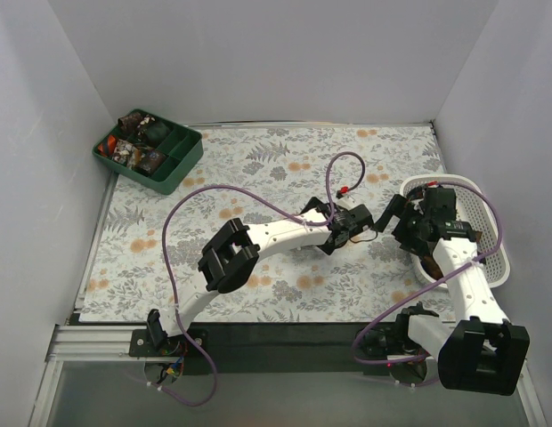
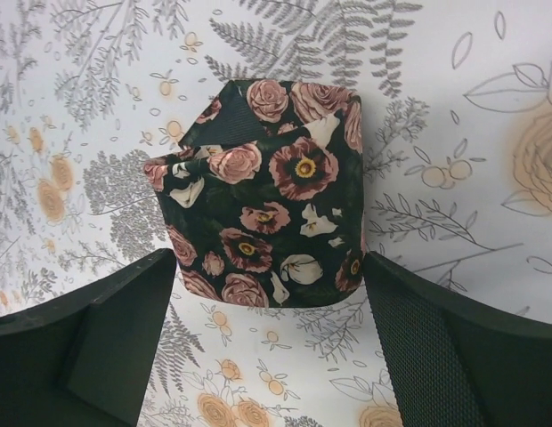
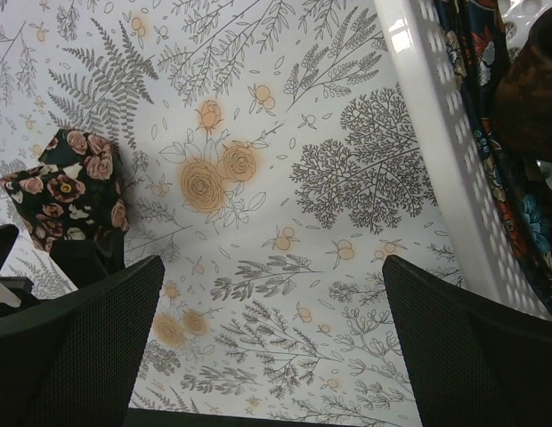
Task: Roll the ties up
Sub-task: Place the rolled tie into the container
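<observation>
The left hand (image 2: 269,260), spread wide, straddles a rolled black rose-print fabric tie (image 2: 267,178) on the floral surface (image 2: 454,107), seemingly to lift the finished coil away.

Coiled tie (image 2: 263,209) is black with dusty-pink roses, maroon poppies and cream lilies. Bench (image 2: 454,107) is white with grey ferns and pale orange blossoms. Basket (image 3: 441,133) is plain white, and the ties inside (image 3: 512,191) are navy with orange and blue bits. Tray (image 1: 174,169) is dark green, cables (image 1: 214,187) purple.
</observation>
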Action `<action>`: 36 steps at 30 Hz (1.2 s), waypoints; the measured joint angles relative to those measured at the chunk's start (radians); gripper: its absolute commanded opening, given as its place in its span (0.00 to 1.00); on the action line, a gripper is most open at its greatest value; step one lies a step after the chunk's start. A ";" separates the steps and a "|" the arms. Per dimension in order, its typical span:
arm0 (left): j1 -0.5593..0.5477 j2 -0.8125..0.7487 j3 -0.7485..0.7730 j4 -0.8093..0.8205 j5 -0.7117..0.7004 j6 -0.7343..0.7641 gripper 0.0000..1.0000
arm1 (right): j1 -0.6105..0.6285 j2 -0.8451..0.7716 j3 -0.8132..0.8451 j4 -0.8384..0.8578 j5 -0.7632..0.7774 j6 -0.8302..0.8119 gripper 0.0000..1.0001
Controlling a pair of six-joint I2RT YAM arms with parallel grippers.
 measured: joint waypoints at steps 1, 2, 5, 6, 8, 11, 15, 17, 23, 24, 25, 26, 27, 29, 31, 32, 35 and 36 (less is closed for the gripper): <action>0.001 0.000 0.000 0.002 -0.013 -0.002 0.79 | 0.000 0.000 -0.005 0.004 -0.003 0.002 0.98; 0.001 0.000 -0.002 0.006 -0.024 -0.003 0.79 | 0.000 0.000 -0.009 0.006 -0.008 0.003 0.98; 0.001 0.000 -0.011 0.028 -0.039 0.001 0.79 | 0.000 0.002 -0.012 0.011 -0.018 0.008 0.98; 0.001 0.000 -0.014 0.039 -0.039 0.005 0.79 | 0.000 0.002 -0.012 0.015 -0.021 0.009 0.98; 0.001 0.002 -0.018 0.059 -0.039 0.011 0.80 | 0.000 0.003 -0.012 0.021 -0.025 0.011 0.98; 0.001 0.002 -0.018 0.086 -0.037 0.017 0.80 | 0.000 0.003 -0.014 0.024 -0.028 0.012 0.98; 0.008 0.002 -0.035 0.113 -0.037 0.012 0.80 | 0.000 0.003 -0.026 0.031 -0.029 0.012 0.98; 0.013 0.002 -0.055 0.124 -0.038 0.011 0.79 | 0.000 0.004 -0.030 0.032 -0.029 0.012 0.98; 0.043 0.003 -0.111 0.160 -0.059 0.014 0.71 | 0.000 0.005 -0.039 0.047 -0.031 0.012 0.98; 0.046 0.003 -0.116 0.171 -0.065 0.018 0.69 | 0.000 0.006 -0.040 0.048 -0.031 0.012 0.98; 0.050 0.003 -0.123 0.182 -0.070 0.021 0.66 | 0.000 0.008 -0.042 0.050 -0.031 0.012 0.98; 0.051 0.003 -0.130 0.191 -0.076 0.023 0.61 | 0.000 0.009 -0.043 0.049 -0.032 0.012 0.98; 0.052 0.003 -0.139 0.204 -0.087 0.024 0.59 | 0.000 0.010 -0.043 0.050 -0.032 0.013 0.98; 0.056 0.002 -0.163 0.229 -0.105 0.029 0.53 | 0.000 0.010 -0.043 0.053 -0.032 0.014 0.98; 0.054 -0.004 -0.187 0.256 -0.121 0.032 0.47 | 0.000 0.010 -0.043 0.053 -0.032 0.014 0.98; 0.054 -0.007 -0.200 0.270 -0.127 0.034 0.45 | 0.000 0.010 -0.043 0.053 -0.032 0.014 0.98; 0.057 -0.020 -0.240 0.301 -0.147 0.046 0.33 | 0.000 0.014 -0.043 0.053 -0.032 0.014 0.98; 0.058 -0.025 -0.250 0.307 -0.154 0.048 0.31 | 0.000 0.015 -0.043 0.053 -0.032 0.014 0.97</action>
